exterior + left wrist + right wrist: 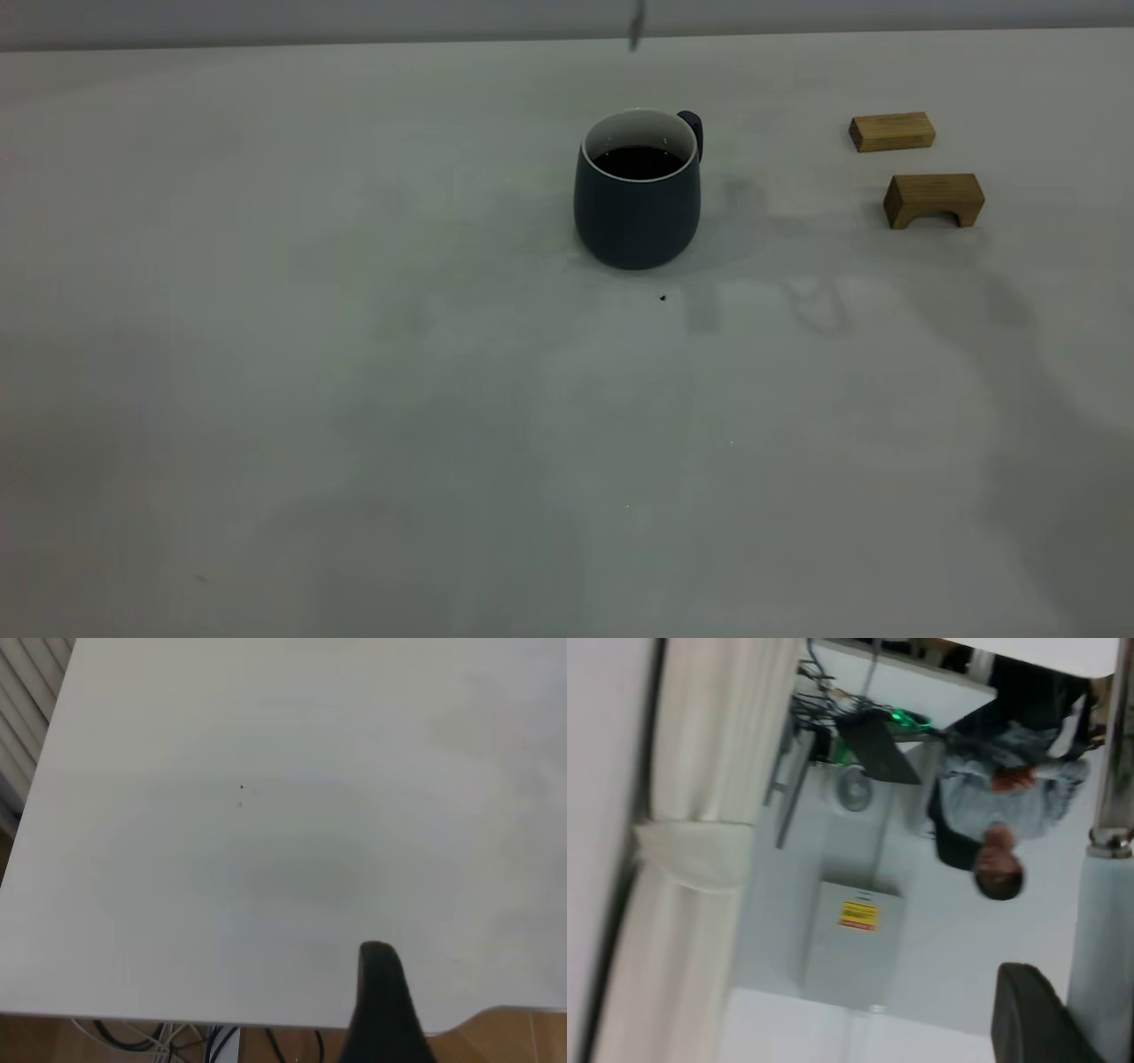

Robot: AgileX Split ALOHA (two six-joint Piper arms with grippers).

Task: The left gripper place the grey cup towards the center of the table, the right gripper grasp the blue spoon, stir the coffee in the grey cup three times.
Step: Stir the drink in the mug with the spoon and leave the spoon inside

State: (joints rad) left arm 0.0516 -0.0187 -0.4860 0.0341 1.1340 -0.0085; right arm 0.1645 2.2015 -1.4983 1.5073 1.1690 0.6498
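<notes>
The grey cup (636, 190) stands upright near the middle of the table (354, 399), its handle (692, 131) turned to the far right. Dark coffee (638, 161) fills it partway. High above the cup's far rim, the grey tip of the blue spoon (635, 27) hangs at the top edge of the exterior view. In the right wrist view the spoon's pale handle (1103, 948) and metal neck (1114, 744) run beside a dark finger (1028, 1019) of my right gripper (1067, 992), which holds it. One left finger (383, 992) hovers over bare table by an edge.
Two wooden blocks lie to the right of the cup: a flat one (892, 131) and an arch-shaped one (934, 200). A tiny dark speck (663, 298) sits just in front of the cup. The right wrist view looks out at a curtain (709, 850) and a seated person (1010, 797).
</notes>
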